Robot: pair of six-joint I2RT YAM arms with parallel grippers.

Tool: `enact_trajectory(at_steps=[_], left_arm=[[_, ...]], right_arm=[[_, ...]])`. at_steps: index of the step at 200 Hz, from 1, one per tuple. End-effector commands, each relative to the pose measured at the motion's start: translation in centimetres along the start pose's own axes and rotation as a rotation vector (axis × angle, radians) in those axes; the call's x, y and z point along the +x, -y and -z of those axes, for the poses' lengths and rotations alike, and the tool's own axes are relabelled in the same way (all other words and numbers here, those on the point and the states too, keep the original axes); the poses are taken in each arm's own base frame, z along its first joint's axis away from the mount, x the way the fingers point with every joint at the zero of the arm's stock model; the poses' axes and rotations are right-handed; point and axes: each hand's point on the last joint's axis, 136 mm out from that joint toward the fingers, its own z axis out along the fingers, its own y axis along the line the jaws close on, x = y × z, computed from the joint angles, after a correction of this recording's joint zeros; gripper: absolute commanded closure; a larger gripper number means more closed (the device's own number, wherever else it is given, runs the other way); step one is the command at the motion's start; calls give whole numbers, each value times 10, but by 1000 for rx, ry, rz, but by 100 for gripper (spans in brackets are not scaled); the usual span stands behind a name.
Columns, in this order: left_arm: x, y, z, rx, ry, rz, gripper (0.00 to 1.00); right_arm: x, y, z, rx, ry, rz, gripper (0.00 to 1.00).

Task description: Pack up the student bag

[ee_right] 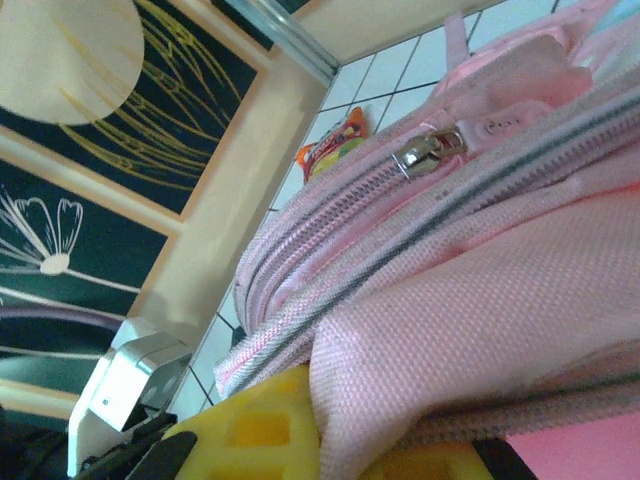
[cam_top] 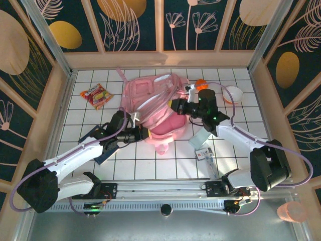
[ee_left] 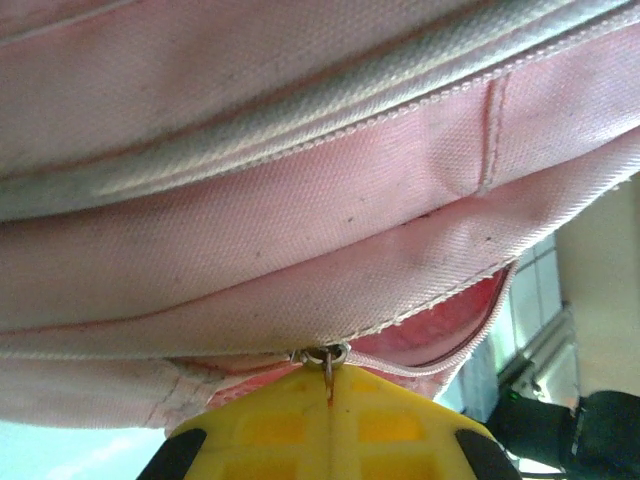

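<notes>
The student bag (cam_top: 155, 103), a soft pink backpack, lies in the middle of the tiled table. My left gripper (cam_top: 142, 134) is at its near left edge. In the left wrist view the yellow fingers (ee_left: 270, 425) are shut on the metal zipper pull (ee_left: 328, 362). To the right of the pull the zip gapes, showing a darker pink inside (ee_left: 440, 335). My right gripper (cam_top: 176, 106) is at the bag's right side. There its yellow fingers (ee_right: 260, 425) are shut on a fold of the bag's fabric (ee_right: 470, 300). Another zipper slider (ee_right: 430, 150) sits higher on the bag.
A red and yellow snack packet (cam_top: 97, 95) lies at the back left. At the back right a white bowl (cam_top: 233, 94) sits beside an orange object (cam_top: 200, 84). A small pale box (cam_top: 204, 153) lies near the right arm, and a dark flat object (cam_top: 91, 134) under the left arm.
</notes>
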Motion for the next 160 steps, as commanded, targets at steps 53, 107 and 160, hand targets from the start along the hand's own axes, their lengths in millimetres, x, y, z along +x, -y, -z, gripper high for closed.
enact_trajectory(at_steps=[53, 107, 160], left_arm=[[0, -9, 8, -63, -8, -185, 100], [-30, -57, 28, -413, 94, -419, 100], [-47, -89, 37, -595, 183, -426, 100]], right_arm=[[-21, -24, 12, -113, -22, 115, 100], [-32, -35, 24, -200, -106, 71, 100], [-44, -40, 43, -266, -127, 59, 100]])
